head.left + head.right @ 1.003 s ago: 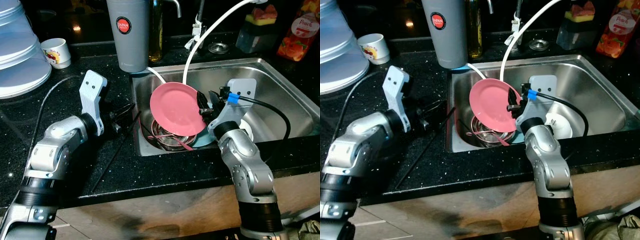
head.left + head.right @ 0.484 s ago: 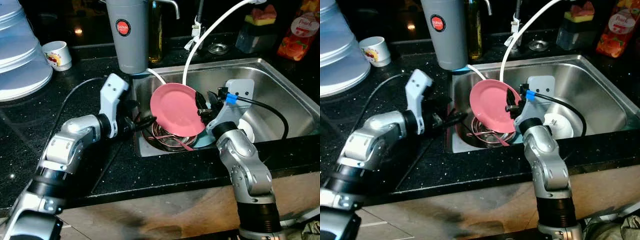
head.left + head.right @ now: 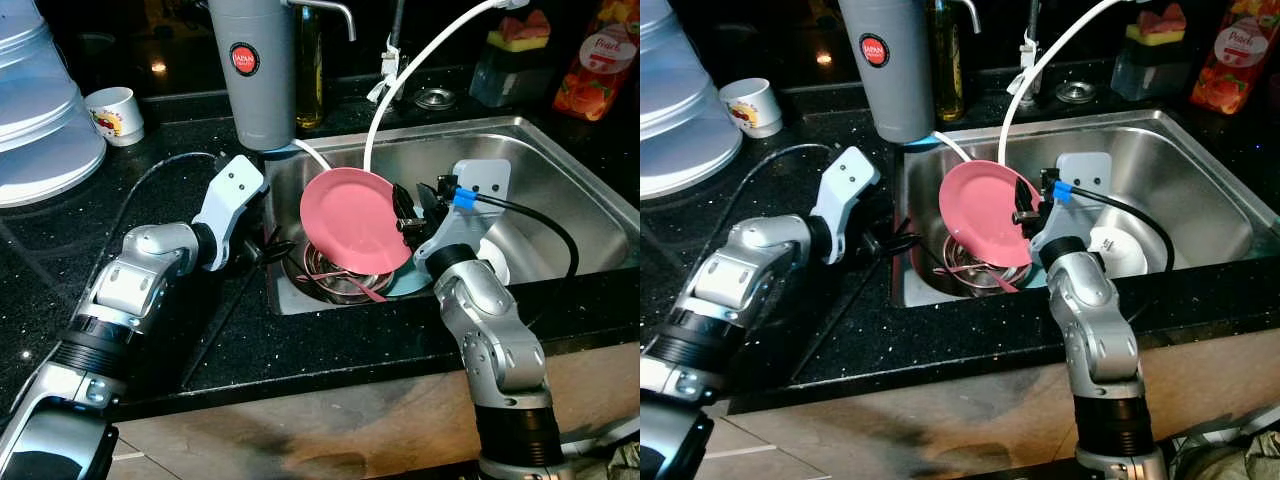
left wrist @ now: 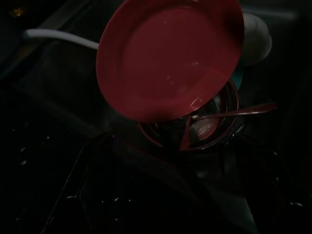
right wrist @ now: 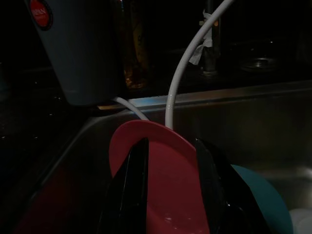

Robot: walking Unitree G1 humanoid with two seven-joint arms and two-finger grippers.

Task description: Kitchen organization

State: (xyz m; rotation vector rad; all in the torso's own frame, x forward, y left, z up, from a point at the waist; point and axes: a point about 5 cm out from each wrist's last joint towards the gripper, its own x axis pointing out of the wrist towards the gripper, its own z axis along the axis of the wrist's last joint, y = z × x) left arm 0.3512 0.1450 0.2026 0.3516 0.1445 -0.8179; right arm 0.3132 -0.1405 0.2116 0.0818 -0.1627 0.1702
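The right claw is pinching the rim of the pink plate, holding it tilted up over the metal bowl in the sink. The plate looks light, stiff and maybe wet and slippery, so the rim is the best spot to hold. The left claw sits at the sink's edge nearest the desk; I cannot tell if it is wide or narrow.

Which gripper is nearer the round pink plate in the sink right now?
Right. The right gripper is clamped on the round pink plate's rim, holding it tilted over the steel sink. The left gripper hovers at the sink's left edge, just short of the plate.
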